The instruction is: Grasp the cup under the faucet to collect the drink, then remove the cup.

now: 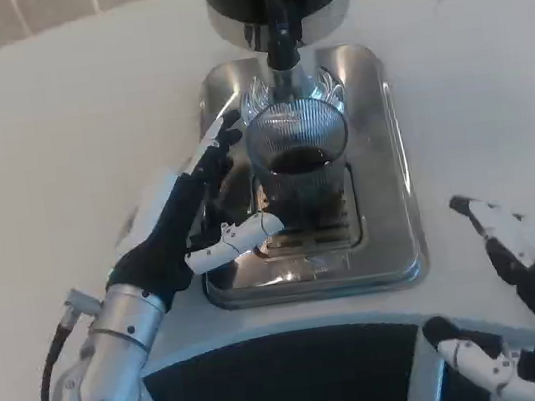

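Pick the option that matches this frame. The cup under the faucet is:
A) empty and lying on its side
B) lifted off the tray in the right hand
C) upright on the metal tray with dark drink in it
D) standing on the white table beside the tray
C: the cup stands upright on the metal tray below the faucet, with dark liquid in it; the left hand is at its side.

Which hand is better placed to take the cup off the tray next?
Left. The left hand already reaches around the cup under the faucet; the right hand waits open beside the tray.
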Action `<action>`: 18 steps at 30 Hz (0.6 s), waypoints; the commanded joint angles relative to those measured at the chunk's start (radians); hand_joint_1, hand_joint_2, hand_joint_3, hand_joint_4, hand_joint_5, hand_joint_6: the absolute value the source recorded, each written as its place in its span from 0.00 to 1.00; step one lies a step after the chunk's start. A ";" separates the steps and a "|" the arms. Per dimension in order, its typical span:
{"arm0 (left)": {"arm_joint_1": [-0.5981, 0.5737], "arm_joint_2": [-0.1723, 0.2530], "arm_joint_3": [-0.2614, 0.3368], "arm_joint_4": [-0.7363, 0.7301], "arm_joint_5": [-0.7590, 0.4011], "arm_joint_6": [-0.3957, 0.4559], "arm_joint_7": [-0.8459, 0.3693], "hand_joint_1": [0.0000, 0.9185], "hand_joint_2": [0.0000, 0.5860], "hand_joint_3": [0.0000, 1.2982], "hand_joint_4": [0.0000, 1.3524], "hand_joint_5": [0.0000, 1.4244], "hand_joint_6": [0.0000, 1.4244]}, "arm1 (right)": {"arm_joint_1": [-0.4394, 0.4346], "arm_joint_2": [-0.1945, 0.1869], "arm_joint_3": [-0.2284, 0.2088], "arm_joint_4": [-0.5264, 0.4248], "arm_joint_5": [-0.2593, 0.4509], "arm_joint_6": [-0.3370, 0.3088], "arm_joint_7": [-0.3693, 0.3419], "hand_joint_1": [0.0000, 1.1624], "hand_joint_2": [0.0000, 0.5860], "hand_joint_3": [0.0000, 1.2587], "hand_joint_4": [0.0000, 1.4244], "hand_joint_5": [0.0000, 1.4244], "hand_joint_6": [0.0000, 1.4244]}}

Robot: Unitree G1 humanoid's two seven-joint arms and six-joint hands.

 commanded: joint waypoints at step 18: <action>-0.077 -0.019 -0.015 0.097 0.000 -0.060 -0.051 0.29 0.08 0.05 0.05 0.07 0.03 | 0.086 0.042 -0.002 0.050 -0.081 -0.080 -0.018 0.28 0.69 0.00 0.00 0.00 0.00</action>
